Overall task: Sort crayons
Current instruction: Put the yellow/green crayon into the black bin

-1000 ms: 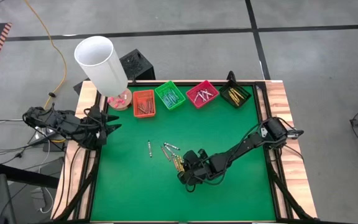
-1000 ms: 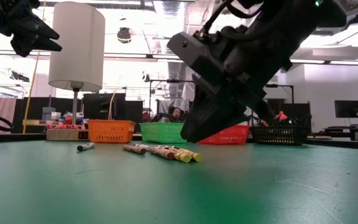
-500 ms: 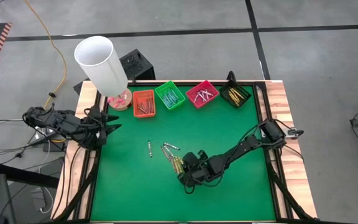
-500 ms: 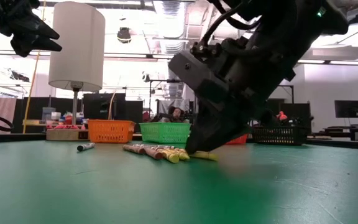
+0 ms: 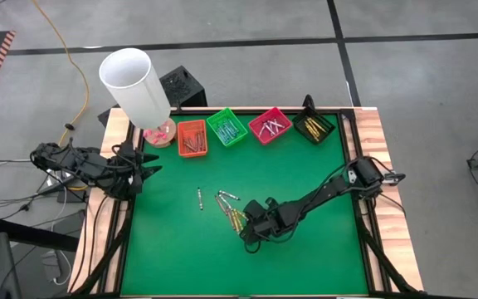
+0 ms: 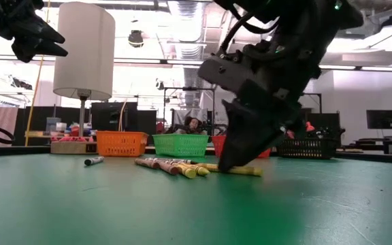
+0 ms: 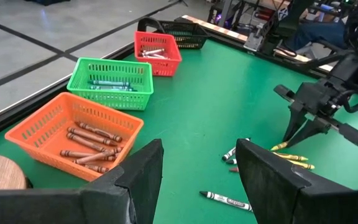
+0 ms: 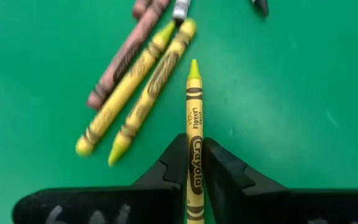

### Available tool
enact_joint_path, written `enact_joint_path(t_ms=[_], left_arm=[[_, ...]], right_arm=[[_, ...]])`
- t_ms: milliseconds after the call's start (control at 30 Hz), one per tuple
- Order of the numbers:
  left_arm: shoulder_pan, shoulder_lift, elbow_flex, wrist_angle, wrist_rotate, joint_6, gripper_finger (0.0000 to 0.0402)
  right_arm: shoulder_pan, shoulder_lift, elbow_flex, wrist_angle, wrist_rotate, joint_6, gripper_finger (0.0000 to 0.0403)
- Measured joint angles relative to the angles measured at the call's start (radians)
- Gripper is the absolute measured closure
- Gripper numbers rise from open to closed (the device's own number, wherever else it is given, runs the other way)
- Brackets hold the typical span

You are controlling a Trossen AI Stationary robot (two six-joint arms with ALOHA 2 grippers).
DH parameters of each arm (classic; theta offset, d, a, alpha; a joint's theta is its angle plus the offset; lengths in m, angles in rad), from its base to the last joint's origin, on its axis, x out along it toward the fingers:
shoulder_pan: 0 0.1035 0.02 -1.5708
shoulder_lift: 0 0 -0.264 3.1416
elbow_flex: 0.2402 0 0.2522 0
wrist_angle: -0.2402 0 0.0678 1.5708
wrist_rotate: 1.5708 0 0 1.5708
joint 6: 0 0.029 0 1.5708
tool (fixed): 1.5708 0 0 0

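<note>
Several loose crayons lie flat on the green mat mid-table: two yellow ones, two brownish ones and three black-and-white ones. My right gripper slants down beside them, shut on a third yellow crayon. My left gripper hangs open above the table's left edge, touching nothing. Other crayons lie in the orange tray, green tray, pink tray and black tray along the far edge. My right gripper pinches the yellow crayon's wrapped rear half between its two fingers. The fingers slant down from the table's right, and the crayon runs out ahead between them, its pointed tip forward. In the low view the crayon lies nearly level at the mat.
A white lamp on a wooden base stands at the far left corner beside the orange tray. Open green mat spreads between the loose crayons and the trays, and toward the near edge.
My right gripper, still shut on the yellow crayon, has tipped steeper and rolled a little at the wrist. The crayon has slid along the mat away from the other two yellow crayons, toward the table's right, and now lies just beside the pile.
</note>
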Motion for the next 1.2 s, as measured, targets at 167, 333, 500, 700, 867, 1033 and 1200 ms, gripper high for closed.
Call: enact_joint_path(t_ms=[167, 333, 500, 700, 867, 1033, 1200], left_arm=[[0.0, 0.0, 0.0, 0.0, 0.0, 0.0, 0.021], [0.0, 0.0, 0.0, 0.0, 0.002, 0.0, 0.021], [0.0, 0.0, 0.0, 0.0, 0.002, 0.0, 0.021], [0.0, 0.0, 0.0, 0.0, 0.002, 0.0, 0.021], [0.0, 0.0, 0.0, 0.0, 0.002, 0.0, 0.021], [0.0, 0.0, 0.0, 0.0, 0.002, 0.0, 0.021], [0.0, 0.0, 0.0, 0.0, 0.002, 0.0, 0.021]], right_arm=[[0.001, -0.024, 0.008, -0.056, -0.04, -0.018, 0.0335], [0.003, -0.024, 0.066, -0.182, -0.071, -0.056, 0.0335], [0.004, -0.022, 0.097, -0.237, -0.096, -0.094, 0.0335], [0.003, -0.022, 0.104, -0.279, -0.155, -0.096, 0.0345], [0.003, -0.023, 0.104, -0.284, -0.175, -0.097, 0.0354], [0.003, -0.024, 0.105, -0.283, -0.175, -0.094, 0.0372], [-0.005, -0.024, 0.105, -0.283, -0.156, 0.0, 0.0397]])
